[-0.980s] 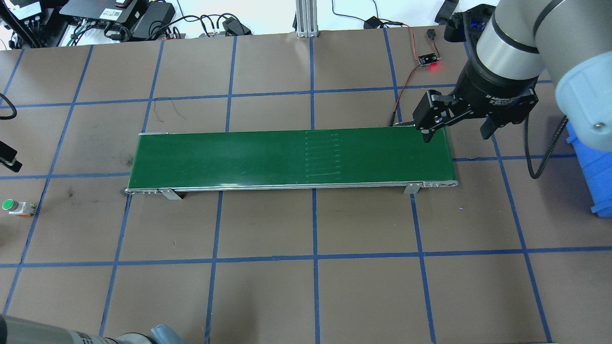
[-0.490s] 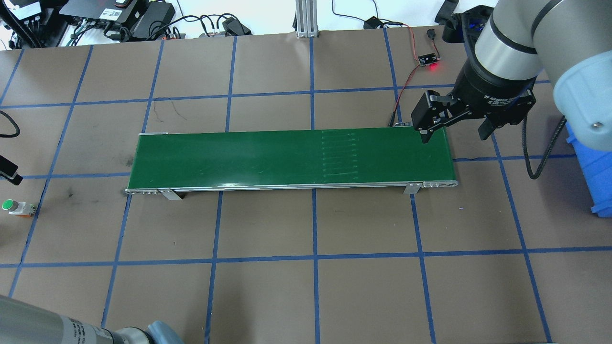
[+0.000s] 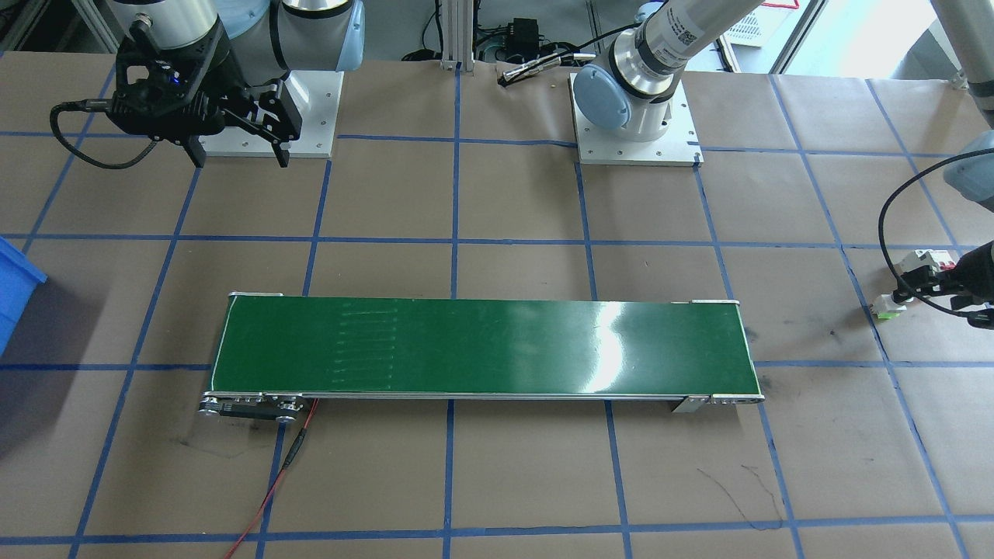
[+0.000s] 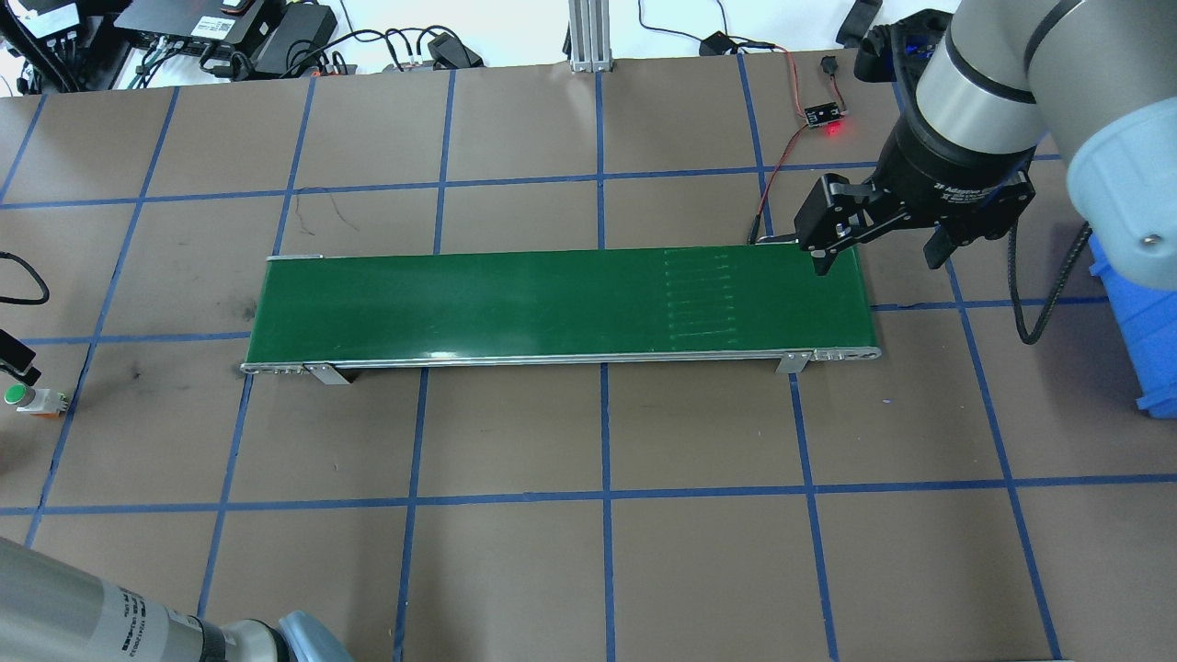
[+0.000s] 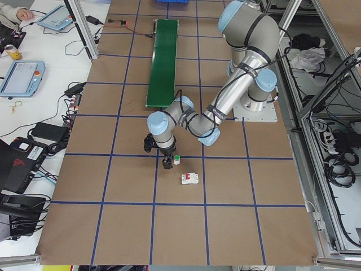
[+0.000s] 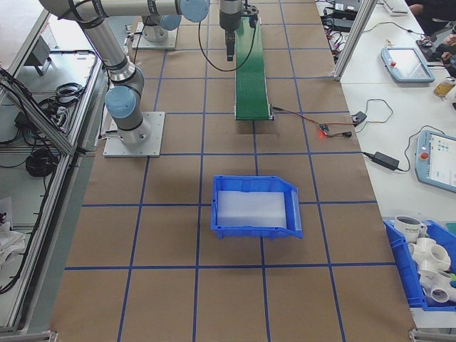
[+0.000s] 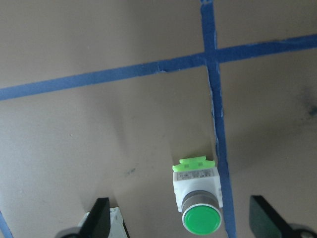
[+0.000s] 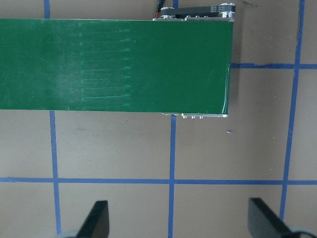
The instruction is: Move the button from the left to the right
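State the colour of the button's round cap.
Green. The button has a bright green cap on a white-grey body; the left wrist-mounted view shows it best.

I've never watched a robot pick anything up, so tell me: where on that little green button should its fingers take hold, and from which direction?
Probably the white cube base of the button, coming straight down from above. Its flat sides give the fingers something square to press on, unlike the round green cap. The left gripper is open above it, one finger on either side, with the button nearer the right-hand finger in the wrist view.

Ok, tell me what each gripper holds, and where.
Nothing. The left gripper is open above the untouched button; the right gripper is open and empty.
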You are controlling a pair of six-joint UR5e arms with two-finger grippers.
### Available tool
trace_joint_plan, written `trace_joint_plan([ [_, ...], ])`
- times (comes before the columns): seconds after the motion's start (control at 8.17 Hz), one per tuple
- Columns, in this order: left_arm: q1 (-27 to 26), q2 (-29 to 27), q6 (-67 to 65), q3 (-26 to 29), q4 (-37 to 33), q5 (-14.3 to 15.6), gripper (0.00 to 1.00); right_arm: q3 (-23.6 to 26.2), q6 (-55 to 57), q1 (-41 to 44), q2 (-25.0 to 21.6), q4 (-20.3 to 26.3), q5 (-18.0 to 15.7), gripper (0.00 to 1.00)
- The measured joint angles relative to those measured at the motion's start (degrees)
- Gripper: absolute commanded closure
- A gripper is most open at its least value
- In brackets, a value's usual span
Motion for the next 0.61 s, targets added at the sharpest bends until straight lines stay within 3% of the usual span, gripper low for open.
trace_joint_plan([
  [0.61,0.14,-1.72,-3.21,-1.02,0.13,0.31,0.00,0.00,-0.01,0.07,-0.04,0.34,-0.03,0.00],
])
